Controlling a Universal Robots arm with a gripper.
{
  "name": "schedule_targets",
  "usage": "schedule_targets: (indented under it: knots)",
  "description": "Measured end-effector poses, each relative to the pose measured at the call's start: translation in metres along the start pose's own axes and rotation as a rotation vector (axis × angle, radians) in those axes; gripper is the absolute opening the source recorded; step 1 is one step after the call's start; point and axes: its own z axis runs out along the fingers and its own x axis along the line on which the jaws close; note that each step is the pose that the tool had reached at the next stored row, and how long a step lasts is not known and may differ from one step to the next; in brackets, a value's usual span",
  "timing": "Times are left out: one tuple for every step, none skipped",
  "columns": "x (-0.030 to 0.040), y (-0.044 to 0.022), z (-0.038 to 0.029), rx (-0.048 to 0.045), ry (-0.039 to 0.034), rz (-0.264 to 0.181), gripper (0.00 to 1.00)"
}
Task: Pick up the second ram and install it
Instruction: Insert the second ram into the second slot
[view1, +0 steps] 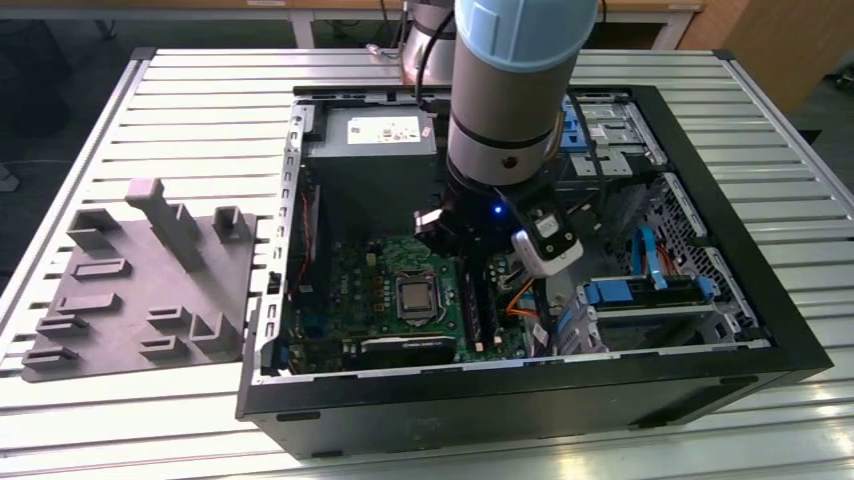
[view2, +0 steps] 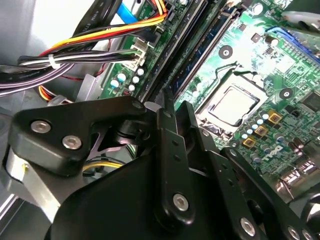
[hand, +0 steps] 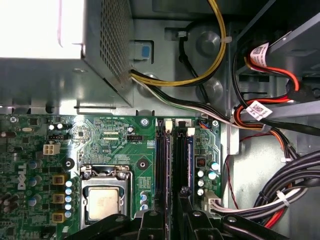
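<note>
Hovering low over the motherboard (hand: 115, 145), the gripper (view2: 172, 107) is seen with fingers apart, grasping nothing visible. The second ram (hand: 190, 165) is judged already seated in its slot, just beyond the fingertips.

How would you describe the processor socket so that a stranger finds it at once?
Find the open black computer case on the slatted table; a green motherboard lies inside. Near its middle sits the processor socket, the only silver square in a metal frame, unlike the long dark memory slots beside it.
</note>
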Motion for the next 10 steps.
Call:
schedule_targets:
  knots:
    - [0.0000,0.0001,-0.0011,0.0003,0.0000,0.000,0.25]
    - [-0.0001,0.0001,-0.0019,0.0004,0.0000,0.000,0.25]
    - [0.0000,0.0001,-0.0018,0.0004,-0.0001,0.000,0.25]
    - [0.0000,0.0001,-0.0018,0.0004,-0.0001,0.000,0.25]
    - [-0.0001,0.0001,-0.0019,0.0005,-0.0001,0.000,0.25]
    - [0.0000,0.0001,-0.0019,0.0006,-0.0001,0.000,0.25]
    - [-0.0001,0.0001,-0.0019,0.0008,0.0000,0.000,0.25]
    - [0.0000,0.0001,-0.0020,0.0008,0.0000,0.000,0.25]
    - [-0.0001,0.0001,-0.0020,0.0009,0.0000,0.000,0.25]
    - [-0.0001,0.0001,-0.0020,0.0009,0.0000,0.000,0.25]
